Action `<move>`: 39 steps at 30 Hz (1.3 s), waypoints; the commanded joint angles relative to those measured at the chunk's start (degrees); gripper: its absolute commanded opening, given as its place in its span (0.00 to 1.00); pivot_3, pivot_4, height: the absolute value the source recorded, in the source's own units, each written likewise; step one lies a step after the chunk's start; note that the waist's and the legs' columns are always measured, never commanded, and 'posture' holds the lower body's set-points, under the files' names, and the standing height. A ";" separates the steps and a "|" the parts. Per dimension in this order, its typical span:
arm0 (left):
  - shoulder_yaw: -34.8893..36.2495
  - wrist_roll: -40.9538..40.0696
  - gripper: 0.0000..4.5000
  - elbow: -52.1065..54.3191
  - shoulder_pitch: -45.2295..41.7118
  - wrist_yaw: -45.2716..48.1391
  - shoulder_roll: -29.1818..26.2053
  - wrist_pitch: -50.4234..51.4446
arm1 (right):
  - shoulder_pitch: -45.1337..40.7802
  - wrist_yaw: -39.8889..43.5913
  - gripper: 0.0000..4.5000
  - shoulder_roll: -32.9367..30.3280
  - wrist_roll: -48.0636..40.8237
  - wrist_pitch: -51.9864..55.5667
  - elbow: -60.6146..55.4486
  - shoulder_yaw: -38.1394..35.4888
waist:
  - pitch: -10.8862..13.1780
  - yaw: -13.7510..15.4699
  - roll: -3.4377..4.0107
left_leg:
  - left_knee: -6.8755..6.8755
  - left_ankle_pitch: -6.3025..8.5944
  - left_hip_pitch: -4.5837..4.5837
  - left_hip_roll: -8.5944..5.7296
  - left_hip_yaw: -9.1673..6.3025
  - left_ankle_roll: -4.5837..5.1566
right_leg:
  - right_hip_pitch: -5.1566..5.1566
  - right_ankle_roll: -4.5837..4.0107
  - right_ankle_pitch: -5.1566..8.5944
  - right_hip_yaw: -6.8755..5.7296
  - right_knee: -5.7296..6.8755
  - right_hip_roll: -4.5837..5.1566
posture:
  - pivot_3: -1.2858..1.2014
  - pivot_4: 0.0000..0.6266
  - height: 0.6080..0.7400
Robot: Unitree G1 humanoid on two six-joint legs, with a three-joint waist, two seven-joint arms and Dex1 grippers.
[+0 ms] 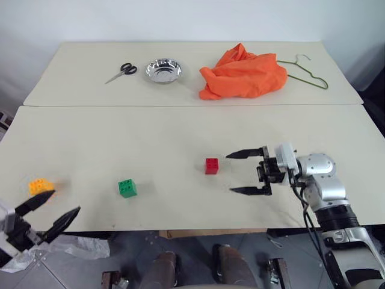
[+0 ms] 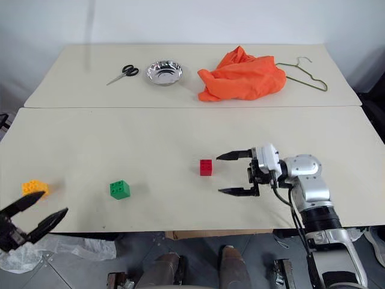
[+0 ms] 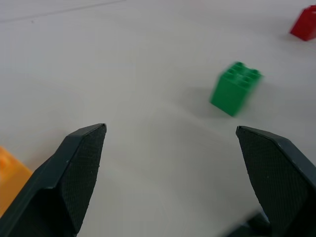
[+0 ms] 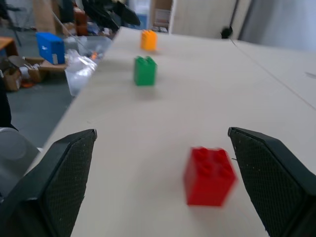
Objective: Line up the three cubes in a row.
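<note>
Red cube [image 1: 211,165] sits free just beside my wide-open right hand [image 1: 247,172], roughly in line with green [image 1: 127,188] and orange [image 1: 40,186], so I pull straight away without nudging it; left hand [image 1: 53,211] wide, empty.

The scene is evenly and brightly lit from above. Only faint, soft shadows are cast on the table [image 1: 180,138], and a small glare is seen on the steel bowl [image 1: 163,70]. In the wrist views, the green cube [image 3: 234,88] and the red cube [image 4: 210,176] are smeared by motion blur, and the far background is left out of focus.
</note>
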State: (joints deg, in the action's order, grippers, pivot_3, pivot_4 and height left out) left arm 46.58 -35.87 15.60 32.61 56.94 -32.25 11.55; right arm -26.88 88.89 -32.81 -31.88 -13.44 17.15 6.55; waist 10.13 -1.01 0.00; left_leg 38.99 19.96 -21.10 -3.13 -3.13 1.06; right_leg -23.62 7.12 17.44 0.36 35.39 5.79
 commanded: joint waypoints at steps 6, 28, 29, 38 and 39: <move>-3.10 4.57 1.00 -5.82 2.63 4.05 1.95 -10.13 | 1.08 3.61 0.99 -2.60 -5.36 -6.58 0.45 5.74 | 0.00 0.36 0.00 | -0.01 0.05 0.16 0.11 -0.03 -0.08 | 0.14 -0.03 0.01 -0.01 -0.01 -0.06 | 0.52 0.24 1.00; -27.93 9.68 0.91 -13.92 -26.68 6.25 -8.18 -7.82 | 5.87 3.59 1.00 -9.58 -5.02 -9.08 -2.17 6.03 | -0.01 0.78 0.02 | 0.03 0.07 0.04 0.19 -0.08 -0.18 | -0.02 -0.04 0.02 -0.07 0.06 -0.21 | 0.52 0.24 1.00; -28.34 9.96 0.88 -14.41 -27.05 6.37 -8.21 -8.20 | 6.20 3.52 1.00 -9.30 -4.73 -8.87 -2.49 5.40 | -0.01 0.79 0.02 | 0.03 0.07 0.03 0.18 -0.08 -0.18 | -0.03 -0.04 0.02 -0.07 0.06 -0.21 | 0.52 0.24 1.00; -30.16 6.34 0.34 -15.29 -36.58 8.55 -9.48 -5.15 | 9.91 2.36 1.00 -9.21 -2.41 -7.21 -5.43 1.58 | -0.01 1.18 0.01 | 0.09 0.06 0.01 0.16 -0.09 -0.18 | -0.02 -0.04 0.02 -0.08 0.10 -0.18 | 0.52 0.24 1.00; -30.80 5.66 0.34 -15.06 -38.37 9.48 -9.82 -4.11 | 10.51 2.21 1.00 -9.45 -2.22 -6.91 -5.81 1.11 | -0.01 1.21 0.01 | 0.09 0.06 0.01 0.16 -0.10 -0.18 | -0.02 -0.04 0.02 -0.09 0.11 -0.19 | 0.52 0.24 1.00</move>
State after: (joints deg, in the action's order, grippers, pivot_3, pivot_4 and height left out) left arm 15.53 -27.58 -1.17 -4.04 65.16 -40.93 6.14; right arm -17.23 89.03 -41.56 -33.99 -20.77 13.12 9.63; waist 10.11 0.20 0.01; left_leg 39.09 20.01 -21.10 -2.96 -3.25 0.88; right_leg -23.64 7.08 17.46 0.24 35.52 5.61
